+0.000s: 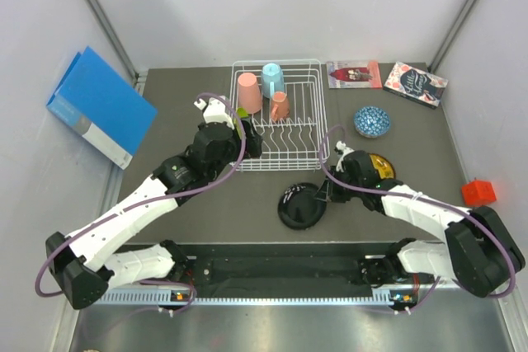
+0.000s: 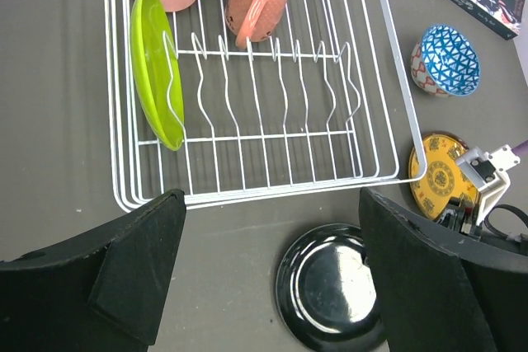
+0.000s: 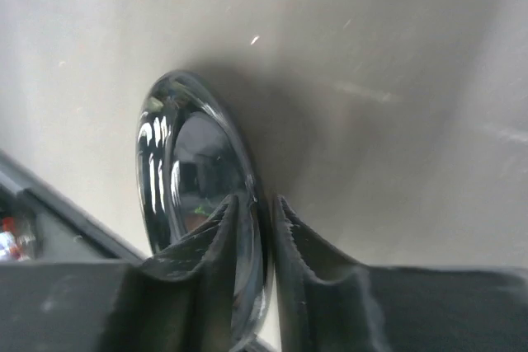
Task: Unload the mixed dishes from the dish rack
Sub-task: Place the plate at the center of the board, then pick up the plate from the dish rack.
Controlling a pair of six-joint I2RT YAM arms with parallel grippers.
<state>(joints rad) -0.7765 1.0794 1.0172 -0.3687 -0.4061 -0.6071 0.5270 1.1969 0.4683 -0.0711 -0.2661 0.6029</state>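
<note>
The white dish rack (image 1: 305,133) stands at the back middle, also in the left wrist view (image 2: 247,121). In it are a pink cup (image 1: 248,92), a light blue mug (image 1: 273,80), a salmon cup (image 1: 280,106) and an upright lime-green plate (image 2: 155,68). My left gripper (image 1: 250,139) is open and empty above the rack's front left edge (image 2: 272,204). My right gripper (image 1: 324,193) is shut on the rim of the black plate (image 1: 297,208), which sits low on the table in front of the rack (image 3: 194,179). The blue patterned bowl (image 1: 372,121) and yellow plate (image 1: 381,166) lie right of the rack.
Two books (image 1: 353,73) (image 1: 416,84) lie at the back right. A blue binder (image 1: 101,106) leans on the left wall. A small red object (image 1: 478,193) sits at the right edge.
</note>
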